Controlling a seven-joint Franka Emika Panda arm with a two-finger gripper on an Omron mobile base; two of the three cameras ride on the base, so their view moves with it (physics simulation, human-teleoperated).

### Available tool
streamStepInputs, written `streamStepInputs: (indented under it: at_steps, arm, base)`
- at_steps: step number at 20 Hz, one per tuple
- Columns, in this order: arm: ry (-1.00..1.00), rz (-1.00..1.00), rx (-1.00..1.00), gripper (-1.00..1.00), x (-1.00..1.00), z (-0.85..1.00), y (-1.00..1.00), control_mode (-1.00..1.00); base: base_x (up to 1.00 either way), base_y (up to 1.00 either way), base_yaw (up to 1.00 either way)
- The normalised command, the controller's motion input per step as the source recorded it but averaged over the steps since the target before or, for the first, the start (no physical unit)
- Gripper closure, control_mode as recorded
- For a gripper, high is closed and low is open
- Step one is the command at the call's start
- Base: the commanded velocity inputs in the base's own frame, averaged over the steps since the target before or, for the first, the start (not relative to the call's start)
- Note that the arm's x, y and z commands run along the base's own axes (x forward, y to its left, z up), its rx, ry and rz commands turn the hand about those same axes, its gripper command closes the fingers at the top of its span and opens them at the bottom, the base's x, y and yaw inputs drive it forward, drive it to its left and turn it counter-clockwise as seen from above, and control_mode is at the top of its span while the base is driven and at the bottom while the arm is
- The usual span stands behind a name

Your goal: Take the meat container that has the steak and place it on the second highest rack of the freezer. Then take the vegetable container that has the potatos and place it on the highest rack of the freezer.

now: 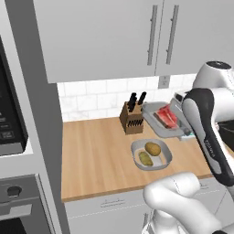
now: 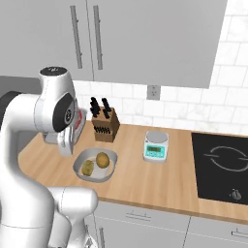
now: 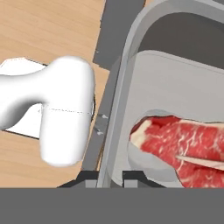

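Meat container (image 3: 175,87) | fingertips at rim | gripper (image 3: 109,179) not yet clamped | steak (image 3: 183,144) inside

My own arm covers the 3 o'clock end of the meat container (image 1: 161,124) in the left base view. In the right base view it hides nearly all of the steak (image 2: 79,117). In the hand view, the steak (image 3: 183,146) is cut off at 3 o'clock, and my claw (image 3: 110,180) tips barely peek up.
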Motion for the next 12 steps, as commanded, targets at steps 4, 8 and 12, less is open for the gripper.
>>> streamStepInputs:
  at_steps: [4, 8, 12]
  arm:
    - [0.0, -0.11, 0.0, 1.0, 0.0, 0.0, 0.13, -1.0]
    - [0.0, 0.0, -0.03, 1.0, -0.01, -0.03, 0.0, -1.0]
    - [-0.01, 0.0, -0.01, 1.0, -0.02, -0.11, 0.01, -1.0]
  base:
    - [0.0, 0.0, 0.0]
    - [0.0, 0.0, 0.0]
    - [0.0, 0.0, 0.0]
